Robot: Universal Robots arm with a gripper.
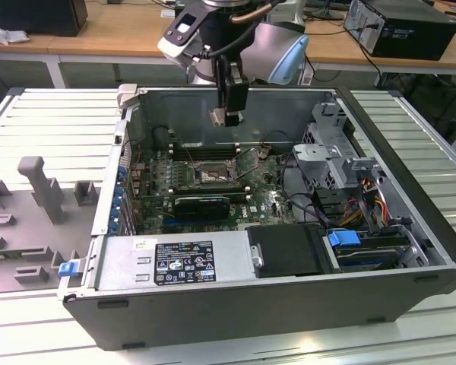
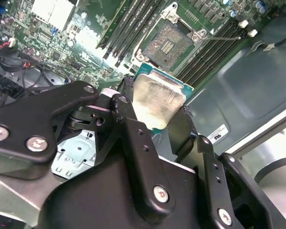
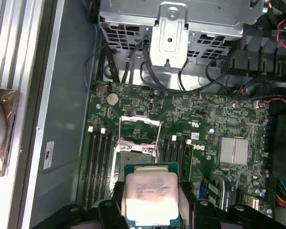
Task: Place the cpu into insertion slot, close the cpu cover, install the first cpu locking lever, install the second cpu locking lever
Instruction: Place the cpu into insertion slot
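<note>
The cpu (image 2: 158, 101) hangs in the air, pinched by two opposite edges between the fingers (image 2: 131, 123) of the gripper (image 2: 157, 110), with its metal top turned up towards the wrist cameras. It is above the green board and not yet in the insertion slot (image 2: 169, 44), which lies below with its pin field bare. In the first wrist view the cpu (image 3: 151, 198) hides part of the slot (image 3: 133, 153). The cpu cover (image 3: 140, 123) appears swung up off the slot on the side away from the chip, so the way down looks clear.

To do this step well, I judge that the chip's square outline should first be lined up with the slot's frame, corner marks matching. It should then come straight down and level, with no sliding across the pins and no pressing. The fingers should let go only once it sits flat inside the frame. The long memory slots (image 2: 128, 29) run just beside the socket, so the fingers have little room.

In the exterior view the arm reaches in over the far wall of the open computer case (image 1: 289, 304), which lies on the ribbed bench (image 1: 53, 129). The wrist points straight down. The gripper (image 1: 232, 112) hangs well above the board, and the slot (image 1: 210, 176) is below it, slightly towards the exterior view's left.
</note>
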